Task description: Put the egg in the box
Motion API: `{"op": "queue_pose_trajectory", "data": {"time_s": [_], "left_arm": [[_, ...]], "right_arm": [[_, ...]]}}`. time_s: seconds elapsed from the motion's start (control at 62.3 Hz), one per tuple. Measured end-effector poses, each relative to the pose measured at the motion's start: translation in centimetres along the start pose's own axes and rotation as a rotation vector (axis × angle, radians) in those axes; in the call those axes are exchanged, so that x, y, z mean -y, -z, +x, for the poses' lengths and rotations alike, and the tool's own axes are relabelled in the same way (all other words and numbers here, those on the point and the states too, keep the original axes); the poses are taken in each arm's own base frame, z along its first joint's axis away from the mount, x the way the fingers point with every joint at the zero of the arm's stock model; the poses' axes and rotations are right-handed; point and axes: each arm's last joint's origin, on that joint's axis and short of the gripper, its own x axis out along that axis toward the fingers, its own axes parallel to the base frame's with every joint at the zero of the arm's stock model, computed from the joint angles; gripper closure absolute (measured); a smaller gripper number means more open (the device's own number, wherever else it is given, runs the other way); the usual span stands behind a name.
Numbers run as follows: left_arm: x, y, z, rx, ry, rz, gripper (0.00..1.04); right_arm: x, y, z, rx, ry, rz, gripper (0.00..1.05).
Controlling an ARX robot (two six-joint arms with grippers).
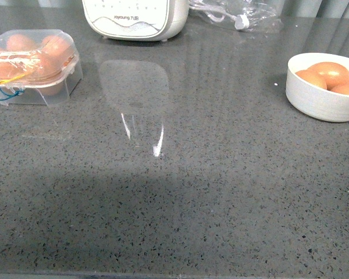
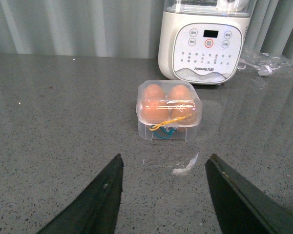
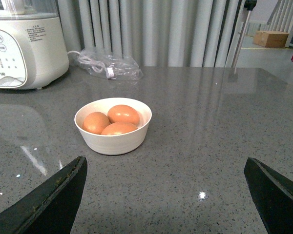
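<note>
Box [image 2: 169, 111] lay lidded, eggs inside. Left gripper [image 2: 163, 195], right gripper [image 3: 166, 195] both gaped, empty. Probably finished; otherwise next egg [image 3: 123, 114] from bowl [image 3: 115, 142] needed lid raised.

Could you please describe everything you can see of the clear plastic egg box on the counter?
The box is a small case of clear plastic with cut corners, resting flat on the grey speckled counter at its far left, in front of the white appliance. Its clear lid appears shut. Orange-brown eggs fill it; four show in the left wrist view, and at least three in the front view. A thin blue and yellow cord hangs at its front. Neither gripper touches it; the left gripper is open, short of it.
</note>
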Motion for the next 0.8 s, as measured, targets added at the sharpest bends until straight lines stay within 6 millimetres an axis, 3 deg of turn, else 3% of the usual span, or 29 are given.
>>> {"op": "queue_pose_trajectory", "data": {"time_s": [0.225, 0.803], "left_arm": [[0.00, 0.00, 0.00, 0.000, 0.000, 0.000, 0.05], [0.00, 0.00, 0.00, 0.000, 0.000, 0.000, 0.07]], "right_arm": [[0.00, 0.00, 0.00, 0.000, 0.000, 0.000, 0.07], [0.00, 0.00, 0.00, 0.000, 0.000, 0.000, 0.07]]}}
